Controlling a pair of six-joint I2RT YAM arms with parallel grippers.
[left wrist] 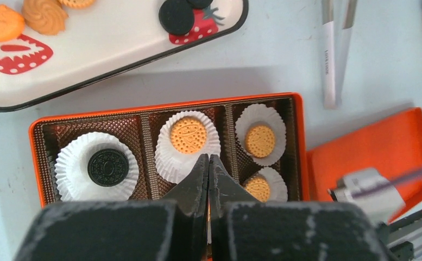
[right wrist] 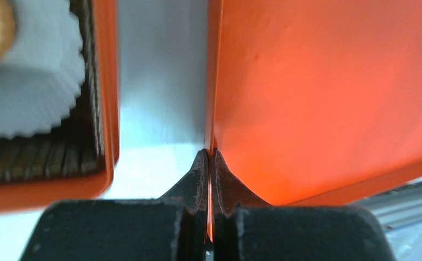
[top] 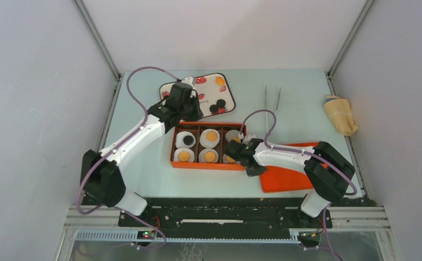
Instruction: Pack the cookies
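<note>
- Cookies (left wrist: 187,134) — six show in the orange box (left wrist: 165,103), each in a paper cup (left wrist: 67,163): one black, five golden. At least six more lie on the strawberry tray (left wrist: 116,49).
- Left gripper (left wrist: 208,163) hangs over the box — fingers pressed together, empty.
- Right gripper (right wrist: 209,157), low beside the box, pinches the orange lid (right wrist: 328,81) by its edge.

Tweezers (top: 272,106), yellow cloth (top: 340,114), orange lid (top: 284,179)

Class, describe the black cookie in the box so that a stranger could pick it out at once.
Find the orange box mid-table, left of its lid. In its far-left compartment a white paper cup holds the cookie. It is the box's only black one; its neighbours are golden.
</note>
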